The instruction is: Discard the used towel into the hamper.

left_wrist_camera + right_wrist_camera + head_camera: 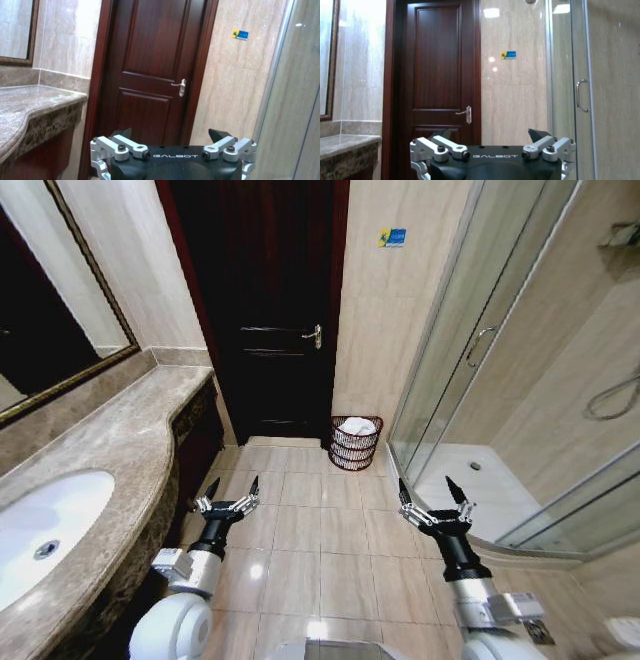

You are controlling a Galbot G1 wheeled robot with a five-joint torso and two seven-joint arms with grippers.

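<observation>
- Already we see something white lying in the hamper (355,441), which stands on the tiled floor (300,550) at the far side of the room, between the dark wooden door (262,300) and the glass shower enclosure (500,350), close against the beige wall.
- Our left gripper (231,490) hovers over the floor just right of the marble bench (110,450); its jaws are spread wide and hold nothing.
- Our right gripper (434,492) hangs near the curved shower threshold, jaws equally wide apart and empty.
- We judge that white bundle to be the towel (358,426), though we cannot confirm it from here; if so, the task is likely at its end or close to it.
- First risk: part of the cloth seems to sit high at the rim. If it drapes over the edge, a nudge to the light openwork basket could tip it out.
- Second risk: the hamper is well apart from both arms, so any further reach means driving forward. The passage between bench and shower glass is narrow, and a wide swing of the right arm could strike the glass door or its handle (478,345).
- Third risk: the left arm is near the bench's edge; turning the base carelessly could scrape it along the stone front.
- Fourth risk: the polished floor shows glare, so wheel slip on a wet patch is possible, though we cannot see any water.
</observation>
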